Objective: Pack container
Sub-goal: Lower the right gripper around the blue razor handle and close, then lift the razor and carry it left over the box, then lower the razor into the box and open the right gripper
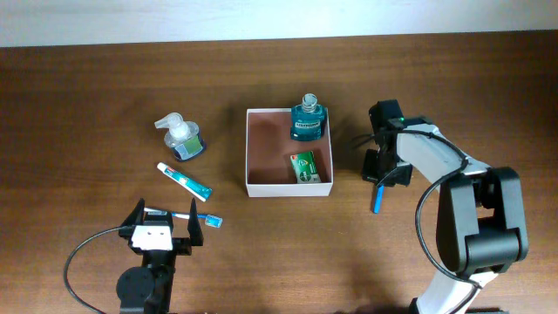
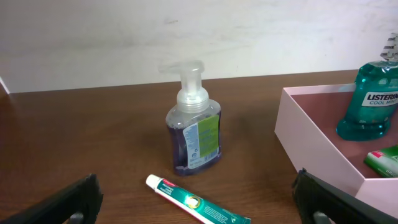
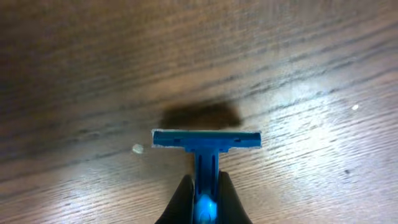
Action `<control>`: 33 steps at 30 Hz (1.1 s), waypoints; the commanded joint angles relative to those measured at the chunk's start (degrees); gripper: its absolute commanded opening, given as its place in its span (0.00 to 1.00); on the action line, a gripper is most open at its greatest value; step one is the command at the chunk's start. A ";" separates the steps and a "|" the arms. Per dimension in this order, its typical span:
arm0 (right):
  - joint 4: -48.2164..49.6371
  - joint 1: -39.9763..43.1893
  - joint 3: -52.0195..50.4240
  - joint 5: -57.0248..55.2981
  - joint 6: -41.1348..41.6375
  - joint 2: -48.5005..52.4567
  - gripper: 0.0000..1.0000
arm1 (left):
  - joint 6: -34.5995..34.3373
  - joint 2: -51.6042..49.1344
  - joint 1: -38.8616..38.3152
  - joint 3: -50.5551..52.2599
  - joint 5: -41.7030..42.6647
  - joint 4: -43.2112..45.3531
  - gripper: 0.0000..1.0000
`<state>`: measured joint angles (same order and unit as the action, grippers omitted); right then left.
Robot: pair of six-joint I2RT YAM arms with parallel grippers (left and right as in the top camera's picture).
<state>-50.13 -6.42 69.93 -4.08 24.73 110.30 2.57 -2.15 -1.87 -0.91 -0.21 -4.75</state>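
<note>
The container [image 1: 247, 153] is a square white-walled box with a pinkish inside at the table's middle, and its wall also shows in the left wrist view [image 2: 311, 146]. A teal mouthwash bottle [image 1: 307, 120] [image 2: 372, 102] and a green pack [image 1: 304, 167] [image 2: 382, 160] sit inside it. My right gripper [image 1: 384, 170] [image 3: 205, 199] is shut on a blue razor [image 1: 377, 199] [image 3: 206, 140], just right of the container and above the wood. My left gripper [image 1: 162, 228] [image 2: 196, 200] is open and empty at the front left.
A clear pump soap bottle [image 1: 181, 138] [image 2: 194, 130] stands left of the container. A green toothpaste tube [image 1: 184, 180] [image 2: 199, 202] lies in front of it. A white and blue toothbrush [image 1: 209, 220] lies by the left gripper.
</note>
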 commanded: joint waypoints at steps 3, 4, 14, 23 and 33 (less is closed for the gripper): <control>-12.07 -0.09 17.38 -0.02 -3.78 -3.02 0.05 | -0.35 0.22 -0.22 0.33 0.00 -0.04 0.99; -14.43 -0.33 21.27 0.48 -4.07 -3.39 0.05 | -0.35 0.22 -0.22 0.33 0.00 -0.04 0.99; -19.96 -7.26 39.63 2.69 -4.96 -3.80 0.05 | -0.35 0.22 -0.22 0.33 0.00 -0.04 1.00; -18.60 -15.41 39.21 3.32 -5.03 -1.64 0.05 | -0.35 0.22 -0.22 0.33 0.00 -0.04 0.99; -18.67 -17.31 36.37 3.69 -4.98 0.68 0.04 | -0.35 0.22 -0.22 0.33 0.00 -0.04 0.99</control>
<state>-68.84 -22.79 107.42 -0.78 20.32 110.45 2.57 -2.15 -1.87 -0.89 -0.21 -4.78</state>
